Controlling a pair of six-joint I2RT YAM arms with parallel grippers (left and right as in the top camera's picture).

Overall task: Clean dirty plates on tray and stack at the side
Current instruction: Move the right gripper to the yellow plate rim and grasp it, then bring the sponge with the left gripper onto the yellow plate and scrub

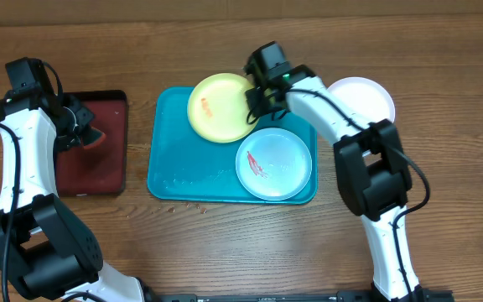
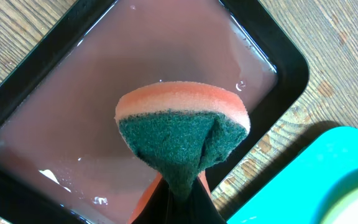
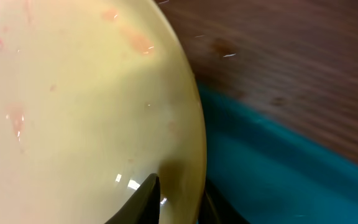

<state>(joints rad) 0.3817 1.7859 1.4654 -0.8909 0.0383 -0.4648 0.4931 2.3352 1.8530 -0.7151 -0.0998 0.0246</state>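
Observation:
The turquoise tray (image 1: 168, 172) lies mid-table. A yellow-green plate (image 1: 218, 107) with a red smear rests over its far edge. My right gripper (image 1: 255, 99) is part open around that plate's right rim. In the right wrist view the yellow-green plate (image 3: 73, 106) fills the left side, and one finger (image 3: 146, 200) lies on top of the rim with the other beneath it. A pale mint-rimmed plate (image 1: 273, 164) with a red smear sits in the tray's right part. A white plate (image 1: 362, 99) lies on the table right of the tray. My left gripper (image 2: 182, 200) is shut on an orange-and-green sponge (image 2: 182, 134).
A dark red, black-rimmed tray (image 1: 90, 172) holding liquid sits at the left, under the sponge; its rim (image 2: 286, 62) shows in the left wrist view beside a corner of the turquoise tray (image 2: 319, 174). Bare wood surrounds both trays.

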